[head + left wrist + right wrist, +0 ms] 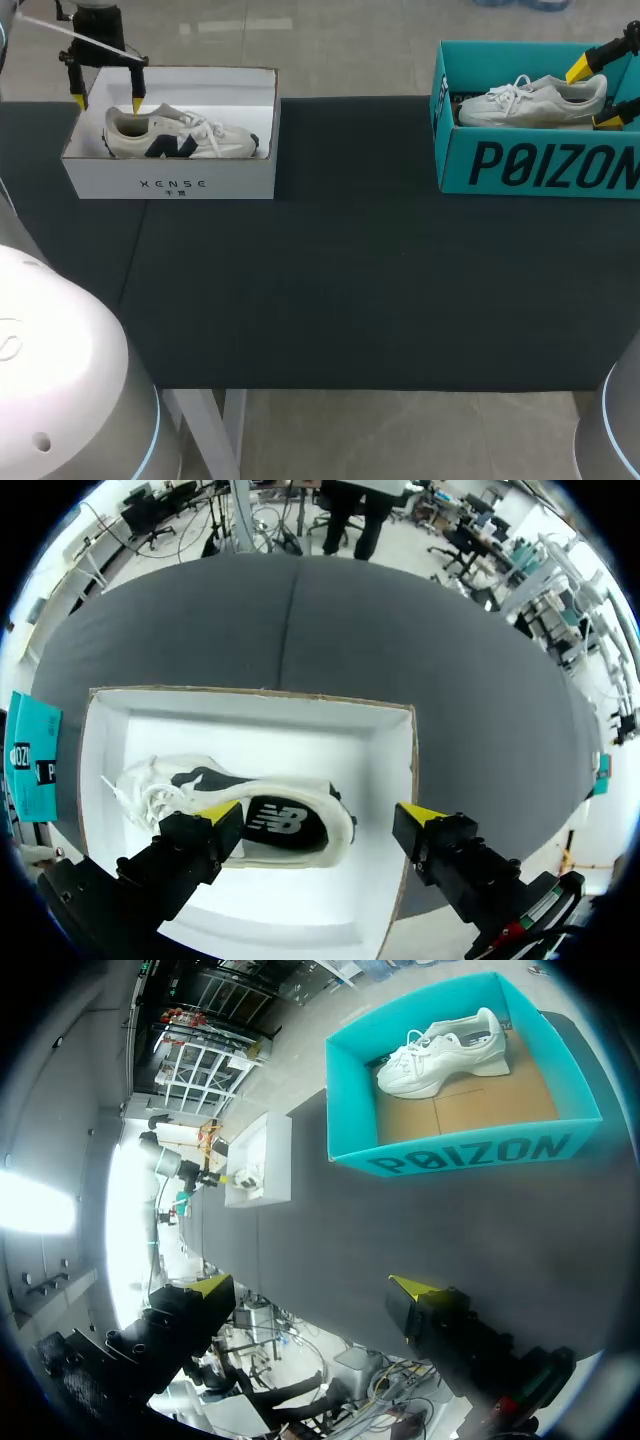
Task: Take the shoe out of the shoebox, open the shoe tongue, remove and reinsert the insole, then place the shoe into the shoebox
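Observation:
A cream sneaker with navy marks (180,135) stands on its sole in the white shoebox (170,185) at the table's far left. My left gripper (108,102) hangs open just above the shoe's heel end. In the left wrist view the sneaker (280,825) lies under the gripper (320,813); one fingertip (220,810) is over the shoe and the other over the box's side wall, holding nothing. A white sneaker (535,100) rests in the teal shoebox (540,165) at the far right. My right gripper (592,95) stands open well away from that shoe, empty.
The dark table mat (350,260) spreads between the two boxes. In the right wrist view the teal shoebox (470,1150) with its white sneaker (440,1050) lies well ahead of the gripper (310,1285), and the white shoebox (265,1155) shows farther off.

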Motion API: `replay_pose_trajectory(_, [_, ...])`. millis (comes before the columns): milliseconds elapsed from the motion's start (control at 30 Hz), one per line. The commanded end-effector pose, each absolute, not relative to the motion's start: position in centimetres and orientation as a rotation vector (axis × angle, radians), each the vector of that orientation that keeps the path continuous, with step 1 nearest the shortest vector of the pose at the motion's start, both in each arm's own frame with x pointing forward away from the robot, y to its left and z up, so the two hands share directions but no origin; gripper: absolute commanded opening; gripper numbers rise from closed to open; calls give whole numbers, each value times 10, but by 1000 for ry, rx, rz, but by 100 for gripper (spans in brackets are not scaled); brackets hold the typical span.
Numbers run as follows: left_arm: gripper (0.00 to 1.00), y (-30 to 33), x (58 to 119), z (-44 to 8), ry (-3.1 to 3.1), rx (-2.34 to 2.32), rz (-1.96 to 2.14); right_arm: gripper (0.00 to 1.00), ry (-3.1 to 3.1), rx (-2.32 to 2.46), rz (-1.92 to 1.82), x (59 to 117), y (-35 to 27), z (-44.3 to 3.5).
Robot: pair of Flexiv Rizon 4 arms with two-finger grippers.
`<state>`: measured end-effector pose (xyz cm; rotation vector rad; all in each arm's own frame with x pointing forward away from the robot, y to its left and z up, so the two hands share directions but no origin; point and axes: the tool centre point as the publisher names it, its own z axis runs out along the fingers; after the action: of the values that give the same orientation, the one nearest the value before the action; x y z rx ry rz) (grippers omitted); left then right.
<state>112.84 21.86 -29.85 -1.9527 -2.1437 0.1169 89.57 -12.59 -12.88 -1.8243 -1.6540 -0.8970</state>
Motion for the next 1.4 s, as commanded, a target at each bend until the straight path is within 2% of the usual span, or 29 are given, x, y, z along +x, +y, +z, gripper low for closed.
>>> replay_pose_trajectory(33, [100,209,1133,-271,-2348,-1360,292,100,-1655,-1829,-894,895,-126,-129])
replay_pose_trajectory(533, [100,209,1133,-271,-2348,-1360,292,100,-1655,-1829,-894,895,-126,-129])
replay_pose_trajectory(633, [100,190,1124,-276,-2659,-1048,117,100,-1655,-1829,-894,895,-126,-129])
replay_pose_trajectory(800, [100,173,1122,-270,-2993,-711,-16,100,-1707,-1946,-808,931,-136,-133])
replay_pose_trajectory(967, [100,163,1115,-261,-3085,-627,-101,100,-1788,-1961,-714,964,-140,-134])
replay_pose_trajectory(1133, [100,167,1113,-249,-3187,-309,-265,100,-1805,-2054,-647,994,-150,-139])
replay_pose_trajectory(1400, [100,172,1108,-231,-3192,-185,-155,100,-1881,-2157,-555,1026,-170,-140])
